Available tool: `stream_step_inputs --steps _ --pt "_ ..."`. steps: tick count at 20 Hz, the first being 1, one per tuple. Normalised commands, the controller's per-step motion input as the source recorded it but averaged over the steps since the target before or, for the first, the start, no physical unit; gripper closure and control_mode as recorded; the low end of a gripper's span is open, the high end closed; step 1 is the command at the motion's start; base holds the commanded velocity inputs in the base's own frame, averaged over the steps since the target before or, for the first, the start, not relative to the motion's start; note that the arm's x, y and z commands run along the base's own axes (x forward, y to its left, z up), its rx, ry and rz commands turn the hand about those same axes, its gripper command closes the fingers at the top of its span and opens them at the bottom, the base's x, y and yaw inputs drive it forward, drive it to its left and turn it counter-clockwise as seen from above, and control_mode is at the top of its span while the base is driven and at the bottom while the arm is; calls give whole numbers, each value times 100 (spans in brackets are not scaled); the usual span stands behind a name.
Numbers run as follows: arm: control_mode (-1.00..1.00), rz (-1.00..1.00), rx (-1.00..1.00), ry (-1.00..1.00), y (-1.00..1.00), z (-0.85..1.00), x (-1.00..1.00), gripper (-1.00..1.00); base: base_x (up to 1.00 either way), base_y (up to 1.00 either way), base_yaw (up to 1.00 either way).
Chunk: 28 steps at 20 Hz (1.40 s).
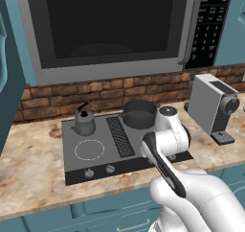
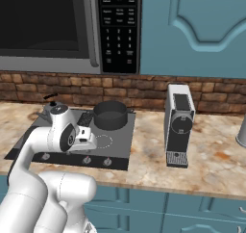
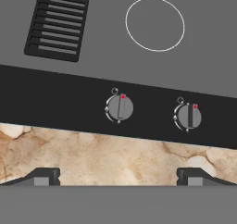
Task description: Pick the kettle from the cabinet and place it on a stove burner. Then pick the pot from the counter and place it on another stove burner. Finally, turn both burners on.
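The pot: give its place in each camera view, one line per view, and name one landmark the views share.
Left base view: the pot sits on the cooktop's rear right burner, right of the kettle.
Right base view: pot at centre, left of the coffee machine.
Hand view: not in it.
Shared landmark: the ribbed centre strip.

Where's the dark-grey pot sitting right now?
The wide dark-grey round pot sits on the flat dark-grey cooktop's back burner, right of the ribbed centre strip, opposite the grey spouted kettle.
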Motion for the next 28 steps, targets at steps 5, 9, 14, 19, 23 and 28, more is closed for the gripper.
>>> stream_step_inputs --steps 5,9,14,19,23,28 --pt "-100 0 0 0 0 -15 0 -100 0 0 0" --pt "-100 0 0 0 0 -19 0 -100 0 0 0" --pt "-100 0 0 0 0 -21 1 -100 0 0 0" --pt "-100 0 0 0 0 -26 2 -100 0 0 0" --pt "-100 0 0 -1 0 -36 4 -100 0 0 0" --pt "-100 0 0 -5 -2 -43 1 -100 0 0 0"
